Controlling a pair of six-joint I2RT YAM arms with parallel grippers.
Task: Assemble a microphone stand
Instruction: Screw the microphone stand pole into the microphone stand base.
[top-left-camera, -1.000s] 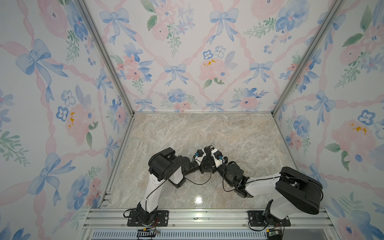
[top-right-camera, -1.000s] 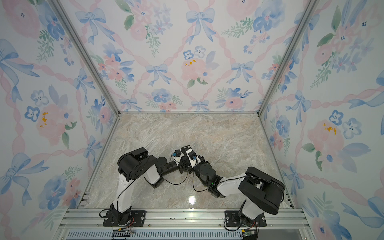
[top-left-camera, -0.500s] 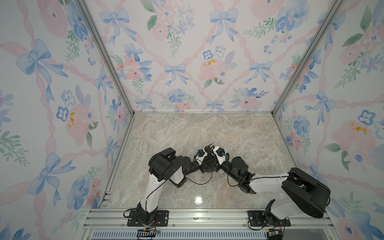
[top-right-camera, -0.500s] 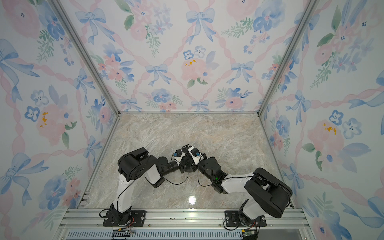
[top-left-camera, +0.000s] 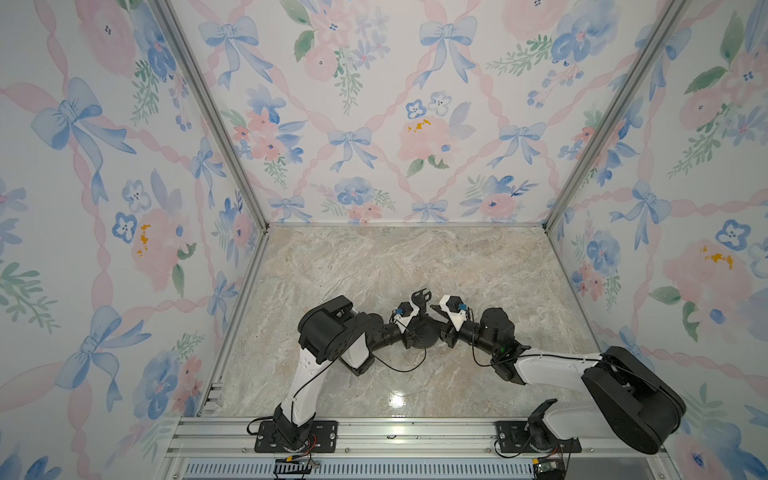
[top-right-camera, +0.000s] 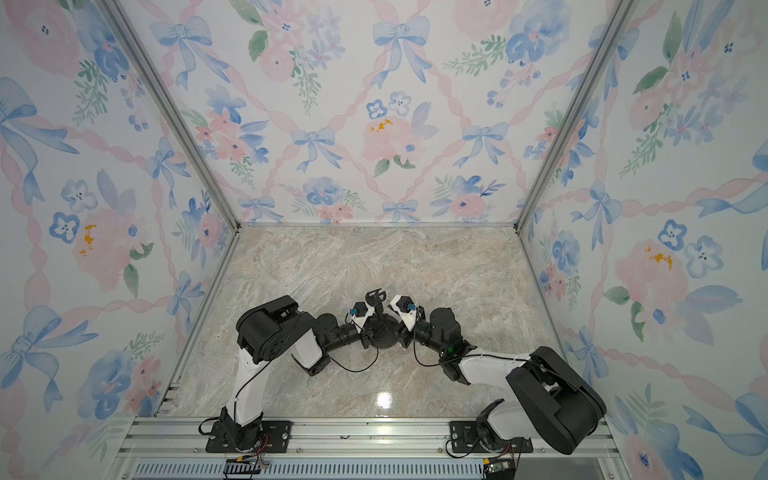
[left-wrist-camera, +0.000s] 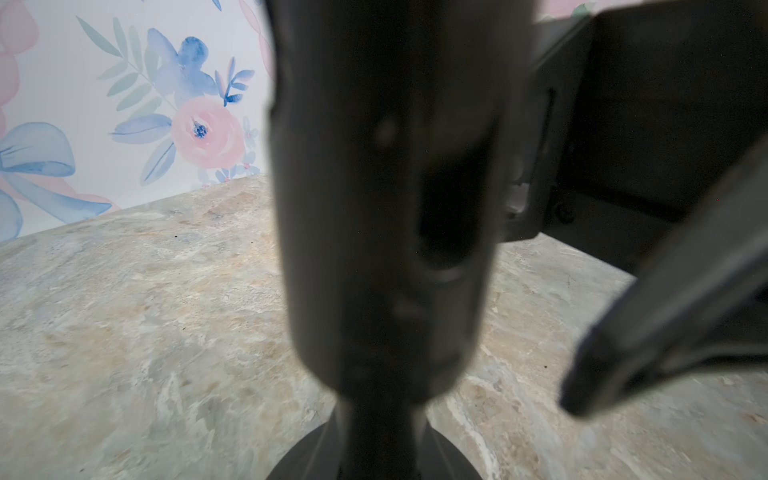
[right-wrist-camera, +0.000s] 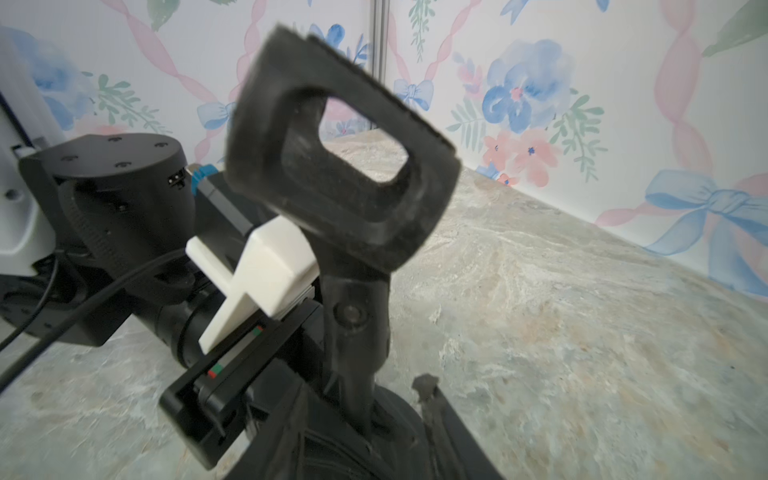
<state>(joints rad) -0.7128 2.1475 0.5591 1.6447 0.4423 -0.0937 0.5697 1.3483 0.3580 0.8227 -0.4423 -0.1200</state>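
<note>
The microphone stand (top-left-camera: 420, 320) stands upright on the table (top-left-camera: 374, 266), with its rod (right-wrist-camera: 357, 332) seated in the disc base (top-left-camera: 424, 336) and the clip (right-wrist-camera: 332, 208) on top, so its long axis points straight up between both pincers. The left pincer (top-left-camera: 416, 322) is pressed together on the rod just above the base. The right pincer (top-left-camera: 439, 323) is spread, its finger (left-wrist-camera: 623, 340) near the rod but apart from it; I judge the rod lies straight ahead of this pincer, so it should move forwards.

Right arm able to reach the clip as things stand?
Probably yes. The clip stands clear atop the rod. The left gripper is shut on the rod lower down, from the opposite side. The right gripper is open beside it, nothing between.
</note>
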